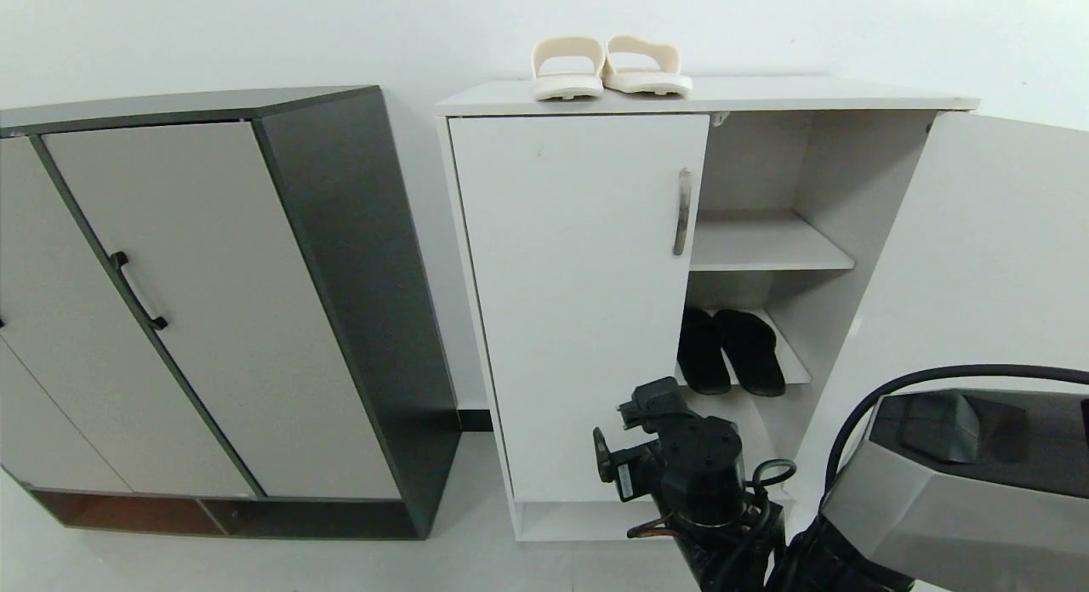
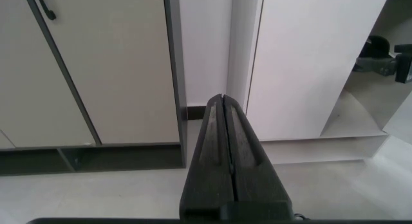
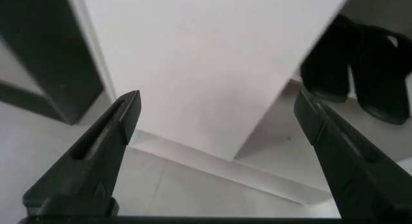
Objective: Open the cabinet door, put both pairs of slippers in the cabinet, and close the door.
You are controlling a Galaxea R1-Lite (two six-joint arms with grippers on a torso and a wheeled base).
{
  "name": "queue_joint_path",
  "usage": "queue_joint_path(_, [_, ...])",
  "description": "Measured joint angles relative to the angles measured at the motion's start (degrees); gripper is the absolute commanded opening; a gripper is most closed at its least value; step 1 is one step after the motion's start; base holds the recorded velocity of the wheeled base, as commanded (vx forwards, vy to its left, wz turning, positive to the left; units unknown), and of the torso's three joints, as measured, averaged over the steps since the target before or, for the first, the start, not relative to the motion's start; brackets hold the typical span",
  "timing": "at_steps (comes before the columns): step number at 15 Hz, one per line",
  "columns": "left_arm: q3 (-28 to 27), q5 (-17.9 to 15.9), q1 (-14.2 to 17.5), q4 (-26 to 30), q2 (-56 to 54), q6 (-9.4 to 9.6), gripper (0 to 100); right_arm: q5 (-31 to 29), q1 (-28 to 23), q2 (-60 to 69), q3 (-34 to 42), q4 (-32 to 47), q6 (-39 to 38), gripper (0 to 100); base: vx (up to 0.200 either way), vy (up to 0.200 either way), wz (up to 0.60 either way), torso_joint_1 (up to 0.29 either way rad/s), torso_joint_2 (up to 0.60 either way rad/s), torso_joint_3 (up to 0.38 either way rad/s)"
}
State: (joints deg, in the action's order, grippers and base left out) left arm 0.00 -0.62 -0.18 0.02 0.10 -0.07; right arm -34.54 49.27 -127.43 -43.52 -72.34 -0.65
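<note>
The white cabinet (image 1: 706, 94) stands against the wall with its right door (image 1: 978, 260) swung wide open and its left door (image 1: 578, 303) closed, a metal handle (image 1: 681, 211) upright on that door's inner edge. The pair of cream slippers (image 1: 647, 80) sits side by side on the cabinet's top, toes facing forward. The pair of black slippers (image 1: 753, 354) lies inside on the lower shelf (image 1: 795, 367), just behind the closed door's edge; the upper shelf (image 1: 766, 243) is above it. The right gripper (image 3: 217, 100) hangs low before the closed door with its fingers spread wide apart, the black slippers near it. The left gripper (image 2: 223, 98) has its fingers pressed together on nothing and points at the gap between the white cabinet and a dark grey cabinet (image 1: 357, 277) beside it.
</note>
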Motion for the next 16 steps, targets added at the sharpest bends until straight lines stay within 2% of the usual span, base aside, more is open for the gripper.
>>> queue_joint_path(13, [0.0, 0.0, 0.0, 0.0, 0.0, 0.0, 0, 1.0, 0.0, -0.6, 0.4, -3.1, 0.1, 100, 0.0, 0.0, 0.0, 0.0, 0.0, 0.0])
queue_joint_path(16, [0.0, 0.0, 0.0, -0.1, 0.0, 0.0, 0, 0.8, 0.1, -0.6, -0.1, -6.8, 1.3, 100, 0.0, 0.0, 0.0, 0.007, -0.16, -0.273])
